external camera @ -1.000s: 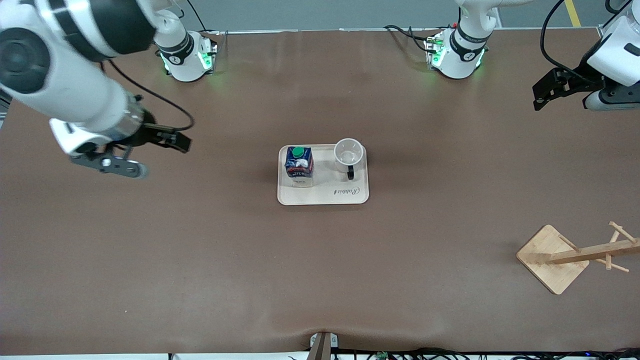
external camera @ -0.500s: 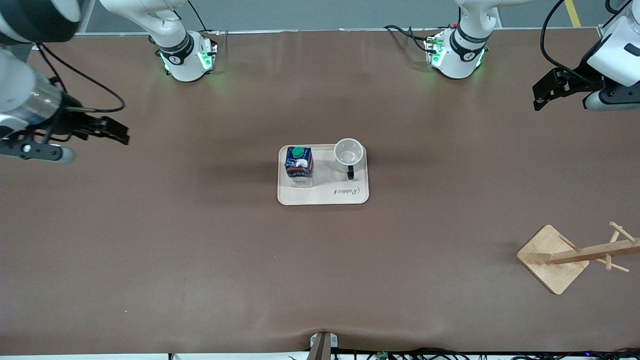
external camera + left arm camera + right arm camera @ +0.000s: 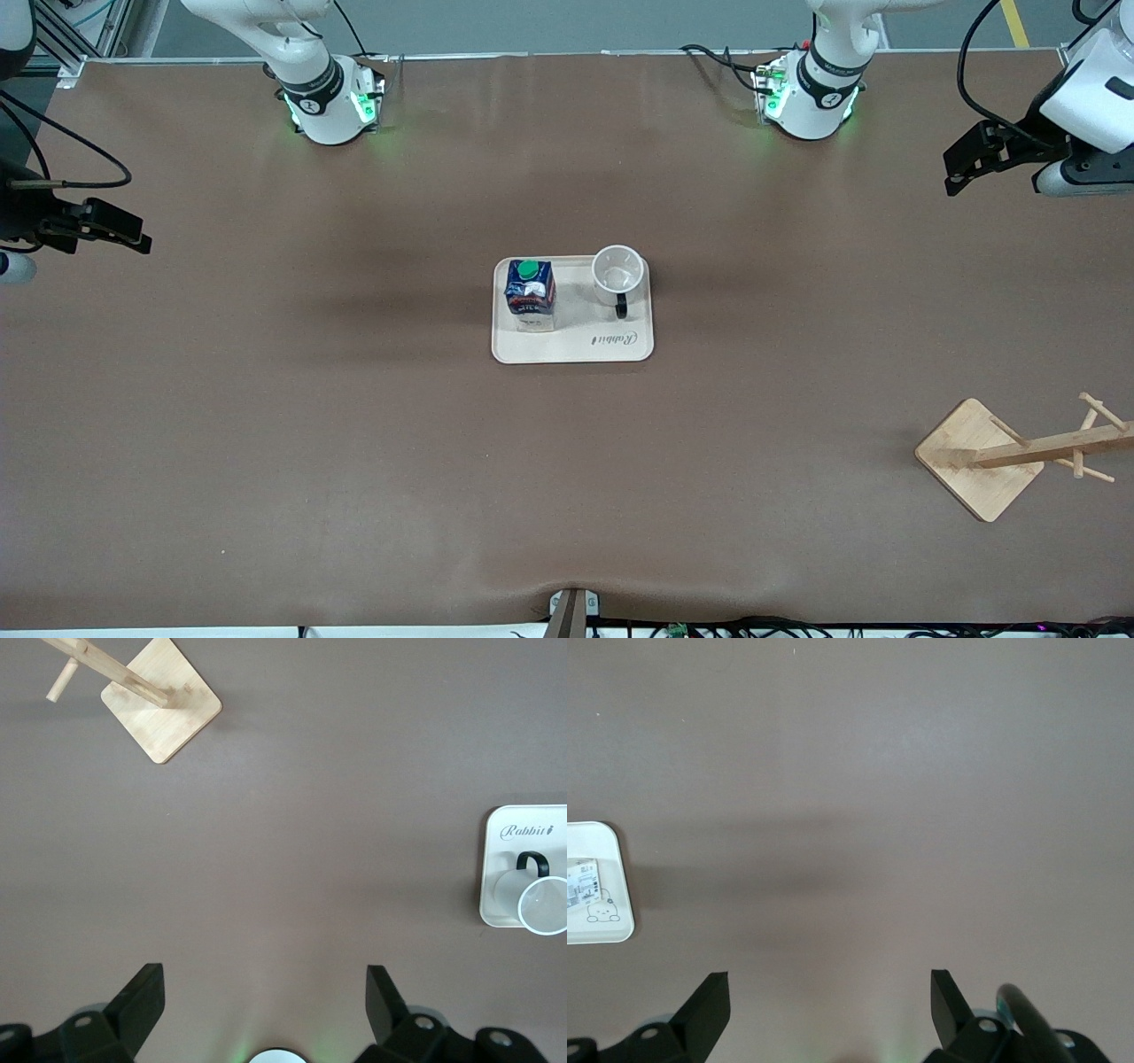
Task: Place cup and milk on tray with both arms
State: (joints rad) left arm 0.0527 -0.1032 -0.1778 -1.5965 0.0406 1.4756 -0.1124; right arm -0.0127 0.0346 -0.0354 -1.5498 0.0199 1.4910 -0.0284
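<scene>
The cream tray (image 3: 576, 350) lies at the table's middle. The milk (image 3: 530, 285), dark blue with a green cap, stands upright on it at the right arm's end. The white cup (image 3: 617, 268) with a black handle stands upright on it at the left arm's end. My right gripper (image 3: 124, 232) is open and empty, up over the right arm's end of the table. My left gripper (image 3: 950, 175) is open and empty, up over the left arm's end. The left wrist view shows the open left gripper (image 3: 266, 979), the tray's end (image 3: 494, 904) and the cup (image 3: 542, 904). The right wrist view shows the open right gripper (image 3: 830, 983) and a tray corner (image 3: 611, 930).
A wooden rack with a square base (image 3: 979, 459) stands upright near the front camera at the left arm's end; it also shows in the left wrist view (image 3: 161, 709). The brown table (image 3: 354, 425) spreads wide around the tray.
My right arm has drawn back from near the tray toward its own end of the table, gripper empty. The left arm, the milk, the cup and the tray have not moved.
</scene>
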